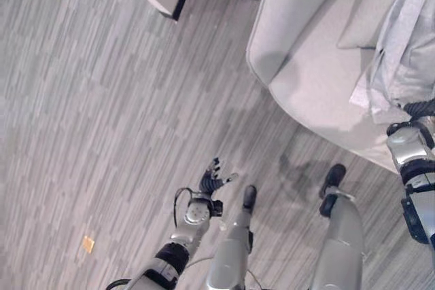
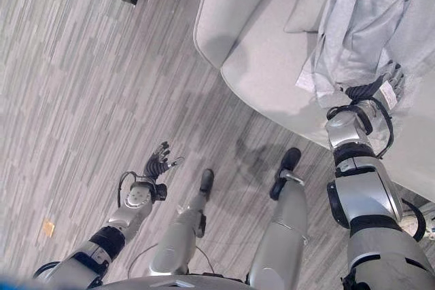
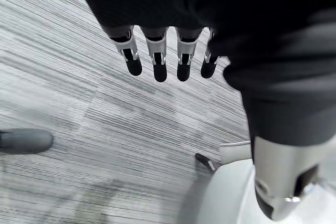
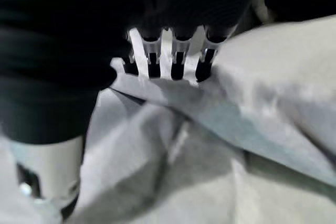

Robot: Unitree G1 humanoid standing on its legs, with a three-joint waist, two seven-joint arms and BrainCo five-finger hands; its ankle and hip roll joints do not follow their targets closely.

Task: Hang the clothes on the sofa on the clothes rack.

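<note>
My right hand (image 2: pixel 386 86) rests on the pale grey crumpled shirt (image 2: pixel 363 25) lying on the light curved fabric sofa (image 2: pixel 265 73), fingers open; my left hand (image 2: pixel 158 164) hangs released

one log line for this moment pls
step: reach garment | right robot hand: on pale shirt on sofa | left robot hand: open, idle

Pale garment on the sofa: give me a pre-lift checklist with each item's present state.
1. Garment lies on the sofa: ok.
2. Right hand is at the garment's lower edge: ok.
3. Right hand's fingers are closed on cloth: not ok, they are spread open.
4. Left hand is free, fingers straight above the floor: ok.
5. Garment is clear of the cushion: not ok, it drapes beside and over it.
6. Clothes rack located: cannot tell.
</note>
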